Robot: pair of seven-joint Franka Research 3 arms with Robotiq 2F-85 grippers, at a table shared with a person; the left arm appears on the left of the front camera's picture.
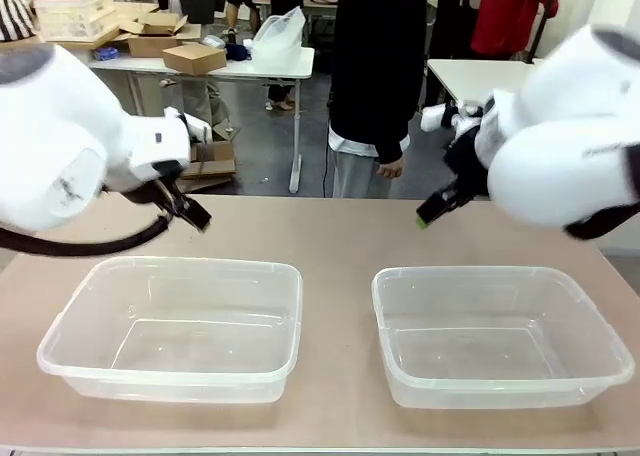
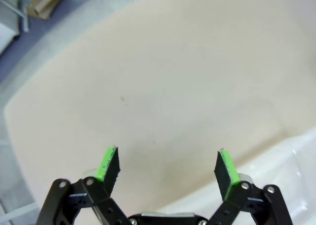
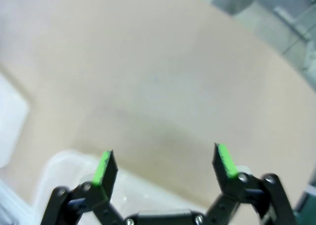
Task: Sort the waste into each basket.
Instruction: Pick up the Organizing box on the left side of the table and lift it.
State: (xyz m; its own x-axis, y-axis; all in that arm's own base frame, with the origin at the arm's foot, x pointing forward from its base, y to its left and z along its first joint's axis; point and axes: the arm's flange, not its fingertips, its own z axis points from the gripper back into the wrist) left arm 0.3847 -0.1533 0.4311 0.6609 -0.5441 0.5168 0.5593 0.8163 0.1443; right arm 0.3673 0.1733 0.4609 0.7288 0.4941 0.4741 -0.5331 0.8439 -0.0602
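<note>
The left pincer (image 2: 167,160) hangs with its green pads (image 2: 109,162) spread wide apart, above the bare desk (image 1: 330,231) just behind the left clear tub (image 1: 170,267); a corner of that tub's rim shows beneath its fingers. The right pincer (image 3: 164,158) is spread just as wide, poised over the desk beyond the far edge of the right clear tub (image 1: 490,273). The two tubs sit side by side on the near half of the desk, a gap between them. A person (image 1: 378,66) in a dark top stands at the far side, between the arms.
</note>
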